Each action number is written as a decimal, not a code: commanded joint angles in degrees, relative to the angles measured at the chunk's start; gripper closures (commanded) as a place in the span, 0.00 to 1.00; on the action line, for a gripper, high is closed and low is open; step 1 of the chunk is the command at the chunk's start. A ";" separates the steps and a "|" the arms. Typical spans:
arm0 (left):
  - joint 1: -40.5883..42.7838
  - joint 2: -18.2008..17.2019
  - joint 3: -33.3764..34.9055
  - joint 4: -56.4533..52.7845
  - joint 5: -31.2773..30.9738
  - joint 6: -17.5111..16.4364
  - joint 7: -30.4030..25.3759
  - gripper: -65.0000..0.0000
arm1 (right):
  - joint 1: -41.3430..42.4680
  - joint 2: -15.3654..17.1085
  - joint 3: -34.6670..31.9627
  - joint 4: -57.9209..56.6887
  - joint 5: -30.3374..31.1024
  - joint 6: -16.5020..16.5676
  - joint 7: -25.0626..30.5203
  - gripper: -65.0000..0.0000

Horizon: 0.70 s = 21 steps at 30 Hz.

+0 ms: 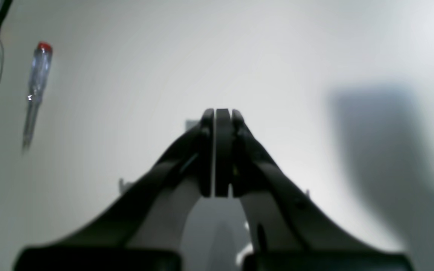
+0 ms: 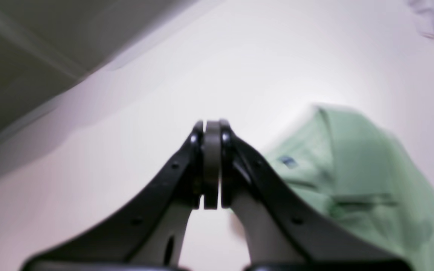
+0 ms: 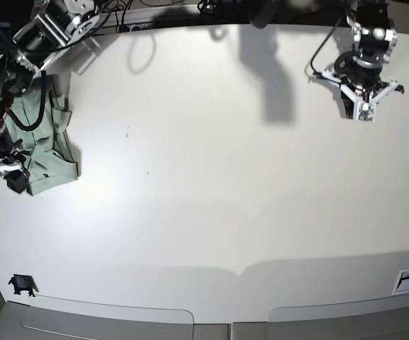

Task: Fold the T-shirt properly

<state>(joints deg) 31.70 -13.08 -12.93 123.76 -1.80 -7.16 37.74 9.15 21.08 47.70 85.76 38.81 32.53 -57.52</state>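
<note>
**Both claws pressed closed, shirt heaped beside the right one**

Right claw (image 2: 212, 165) fills the near part of its wrist view, its dark fingers (image 2: 164, 177) pressed together with nothing between them. Just beyond and to the right of that claw lies the T-shirt (image 2: 356, 180), pale mint green and rumpled, with a small dark tag showing near the claw's right finger. The cloth rests on the white bench (image 2: 217, 67), which stretches bare ahead of the claw tip. In the base view the shirt (image 3: 48, 152) sits bunched in a heap at the bench's edge, partly under the right arm, with the right claw (image 3: 13, 180) at the heap's near corner; whether it touches the cloth cannot be told.

Left claw (image 1: 219, 150) is likewise drawn fully closed and holds nothing, hanging over plain bench. Off to that claw's left and farther ahead lies a screwdriver (image 1: 36, 90) with a clear handle and red cap, flat on the bench. In the base view the left claw (image 3: 363, 110) points down, well apart from the shirt.
</note>
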 commanded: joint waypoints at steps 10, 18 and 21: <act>18.23 -0.46 -0.22 11.24 -5.18 -1.22 2.40 1.00 | -27.15 1.66 0.31 18.16 22.49 7.47 -14.86 1.00; 32.50 -0.48 -0.22 11.24 -19.08 -1.40 14.23 1.00 | -45.59 1.57 0.31 20.26 38.62 7.47 -22.48 1.00; 36.83 -1.07 -0.22 11.24 -22.97 -1.40 15.08 1.00 | -51.95 1.25 0.31 20.26 38.56 7.47 -22.48 1.00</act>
<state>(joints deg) 67.64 -13.85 -12.99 133.99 -24.60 -8.40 53.01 -42.46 21.52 47.46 105.14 75.96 39.68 -80.82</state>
